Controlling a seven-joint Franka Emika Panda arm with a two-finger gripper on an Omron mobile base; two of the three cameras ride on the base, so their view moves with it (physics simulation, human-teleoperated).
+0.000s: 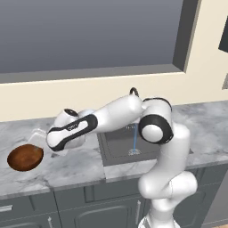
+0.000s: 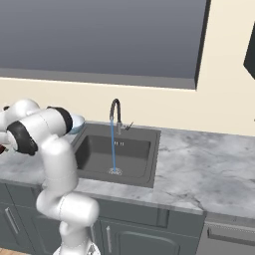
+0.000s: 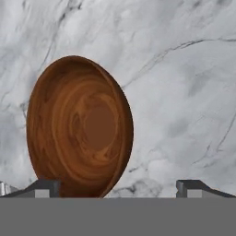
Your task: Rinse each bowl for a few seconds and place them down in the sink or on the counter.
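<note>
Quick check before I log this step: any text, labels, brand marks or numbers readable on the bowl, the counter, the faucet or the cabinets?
None. No readable text, label, brand, number or sign in any view.
wooden bowl: swirled grain, no print.
counter: marble veining, no marks.
faucet and sink: plain dark, no lettering.
cabinet fronts: plain grey, handles, no labels.

In the right base view the arm (image 2: 50, 132) hides most of the pale bowl (image 2: 77, 124), and the left edge cuts off the brown bowl (image 2: 1, 148); the left base view's arm covers the faucet (image 1: 133, 91) below its top
</note>
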